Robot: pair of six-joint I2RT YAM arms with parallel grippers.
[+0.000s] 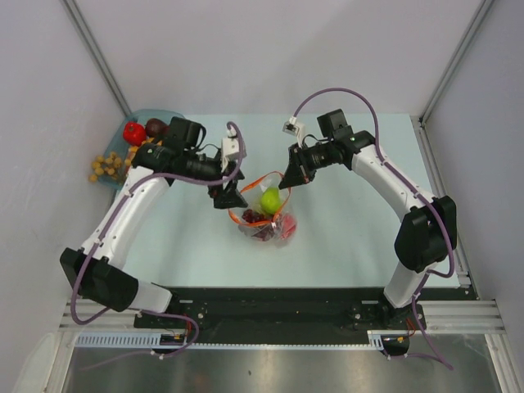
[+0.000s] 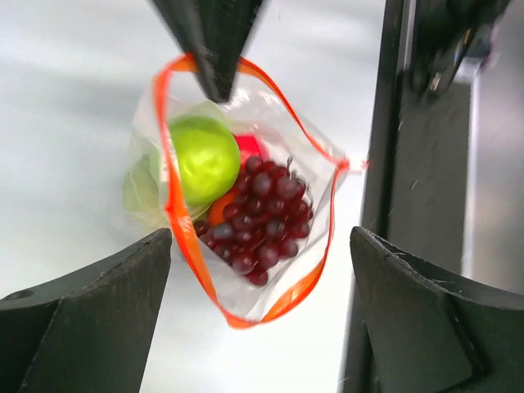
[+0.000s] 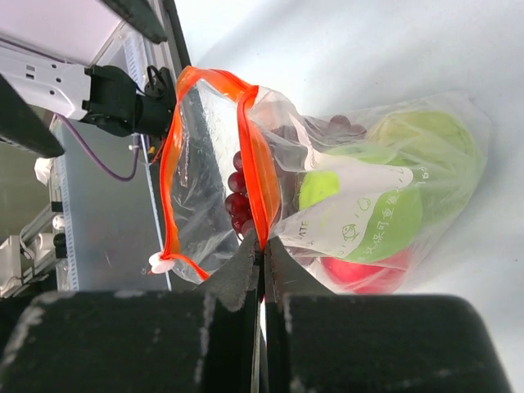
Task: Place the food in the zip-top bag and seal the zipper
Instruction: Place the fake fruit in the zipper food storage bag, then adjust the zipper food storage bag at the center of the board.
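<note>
The zip-top bag point(image 1: 267, 214) lies mid-table with its mouth held open. Inside are a green apple point(image 2: 205, 159), a dark purple grape bunch point(image 2: 262, 216), a bit of orange point(image 2: 216, 210) and a red apple point(image 3: 367, 275). My right gripper point(image 3: 263, 242) is shut on the red-orange zipper point(image 3: 255, 164) at the bag's rim and holds it up; it also shows in the top view point(image 1: 287, 178). My left gripper point(image 2: 262, 239) is open and empty above the bag's mouth, its jaws well apart on either side; it also shows in the top view point(image 1: 230, 198). The white slider point(image 3: 157, 263) sits at the strip's end.
A teal-blue tray point(image 1: 166, 115) stands at the back left with a red apple point(image 1: 133, 133) and a dark fruit point(image 1: 155, 127) in it. Small yellow balls point(image 1: 102, 167) lie in it by the left wall. The arm bases and a black rail point(image 1: 278, 304) run along the near edge.
</note>
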